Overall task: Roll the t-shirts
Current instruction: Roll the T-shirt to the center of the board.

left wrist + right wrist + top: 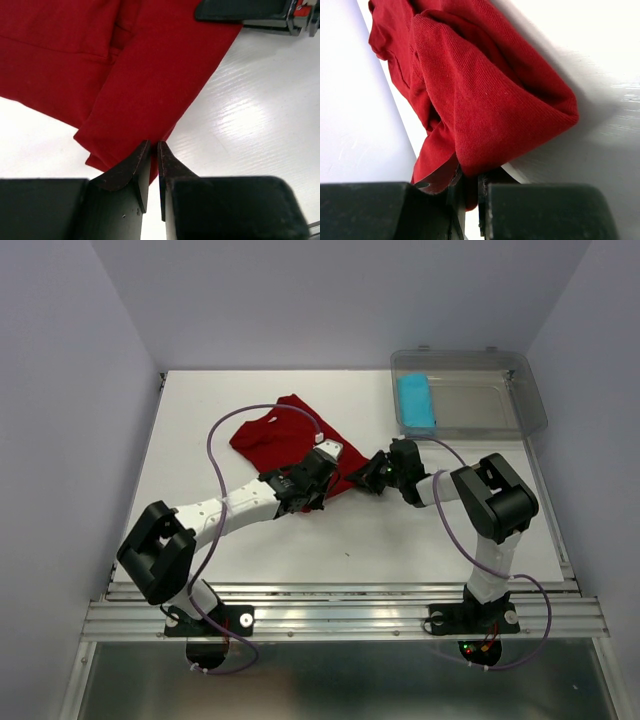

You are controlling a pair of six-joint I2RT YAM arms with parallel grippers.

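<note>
Twice found red shirt (150, 65) at jaw tips. Left gripper (154, 145): parted by a slit, hem at the tips, hold unclear. Right gripper (467, 172): pinching a thick fold. Visible from top only: shirt lying at middle of table (400, 540), blue roll (416, 403) inside bin (480, 410), far right.

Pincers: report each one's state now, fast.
Left pincer: nearly closed at the dark red t-shirt edge; grip cannot be told.
Right pincer: closed, holding a fold of the dark red t-shirt.
</note>
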